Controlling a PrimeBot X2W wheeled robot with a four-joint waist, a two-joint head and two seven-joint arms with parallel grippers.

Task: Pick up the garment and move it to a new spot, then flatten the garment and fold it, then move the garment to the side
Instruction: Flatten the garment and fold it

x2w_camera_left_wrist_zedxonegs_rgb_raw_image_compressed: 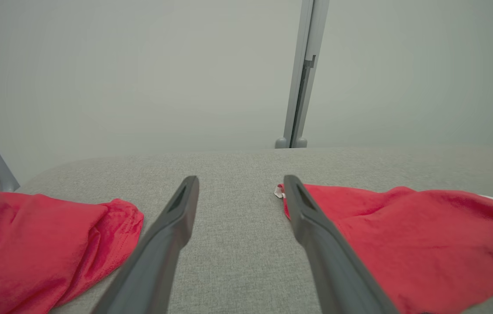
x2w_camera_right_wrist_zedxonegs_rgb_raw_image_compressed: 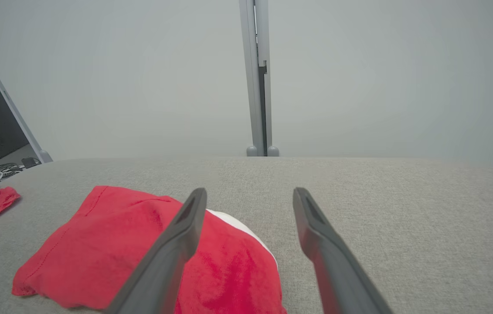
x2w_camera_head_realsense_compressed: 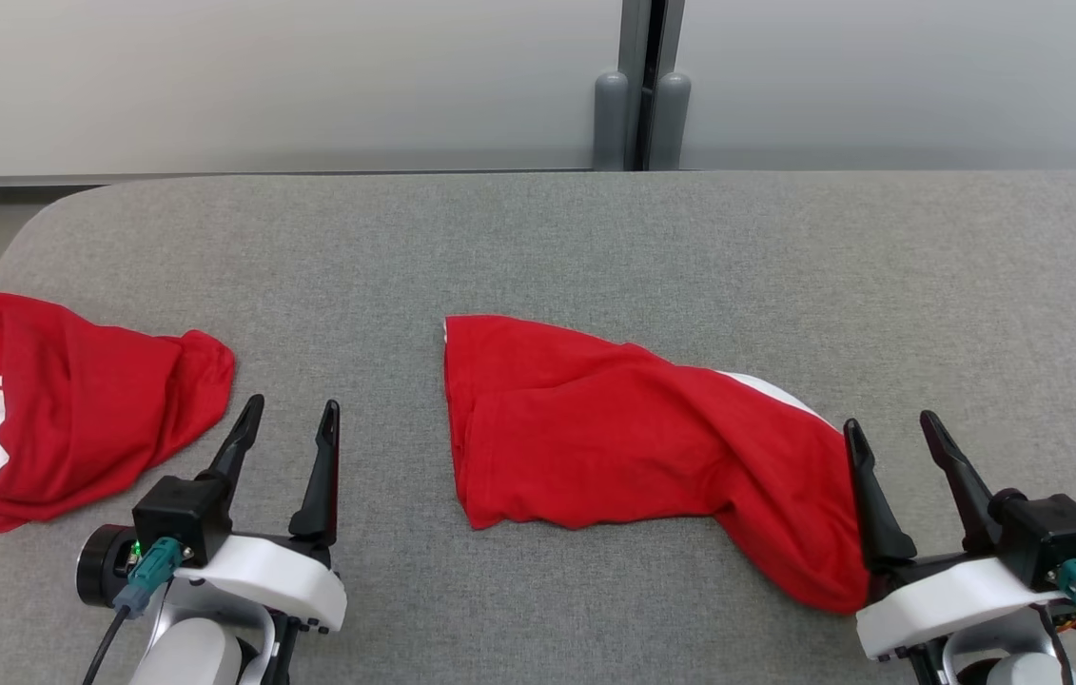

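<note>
Your right hand (x2w_camera_head_realsense_compressed: 889, 420) stands wide with nothing between its fingers (x2w_camera_head_realsense_compressed: 873, 509), the red garment (x2w_camera_head_realsense_compressed: 595, 428) lying on the grey desk (x2w_camera_head_realsense_compressed: 538, 247) just to its left, while your left hand (x2w_camera_head_realsense_compressed: 295, 404), also wide and empty, sits between that garment on its right and another red cloth (x2w_camera_head_realsense_compressed: 71, 409) on its left.

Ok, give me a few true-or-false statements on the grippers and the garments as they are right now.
1. The left gripper and the right gripper are both open and empty. True.
2. There is just one red garment here. False: two lie on the table, the middle garment and the left garment at the table's left edge.
3. The middle garment is spread flat. False: it lies bunched and creased, with white showing at its right end.
4. The left gripper sits over bare table between the two garments. True.
</note>
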